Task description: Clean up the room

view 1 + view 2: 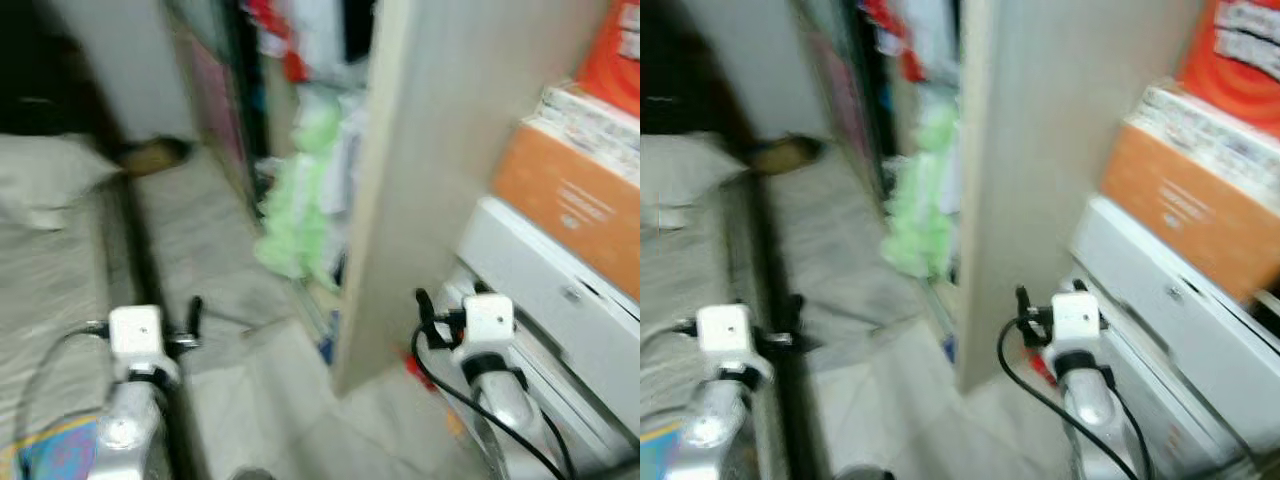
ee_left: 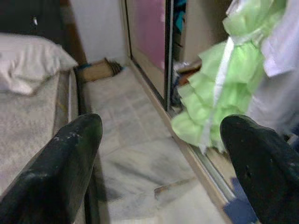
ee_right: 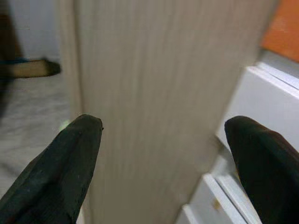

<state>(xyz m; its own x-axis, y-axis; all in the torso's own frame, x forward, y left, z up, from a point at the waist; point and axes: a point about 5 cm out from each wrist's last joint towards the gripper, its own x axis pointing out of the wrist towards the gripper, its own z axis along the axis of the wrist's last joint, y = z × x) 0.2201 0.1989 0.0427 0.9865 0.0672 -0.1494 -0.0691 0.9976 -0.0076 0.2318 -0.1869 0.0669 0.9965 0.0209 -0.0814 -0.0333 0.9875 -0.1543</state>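
A light green frilly garment (image 1: 300, 215) hangs out of an open wardrobe, also seen in the left wrist view as the green garment (image 2: 215, 88). My left gripper (image 2: 163, 154) is open and empty, high over the tiled floor beside the bed. My right gripper (image 3: 163, 154) is open and empty, close in front of a pale wooden panel (image 3: 154, 93). The head views are blurred. In them the left gripper (image 1: 195, 318) and right gripper (image 1: 425, 310) are held in front of me.
A bed with a grey cover and a pillow (image 1: 45, 175) lies at the left. A wooden panel (image 1: 420, 170) stands upright ahead. White drawers (image 1: 560, 290) with an orange box (image 1: 575, 200) on top are at the right. A brown slipper-like thing (image 1: 155, 155) lies on the floor (image 1: 230, 300).
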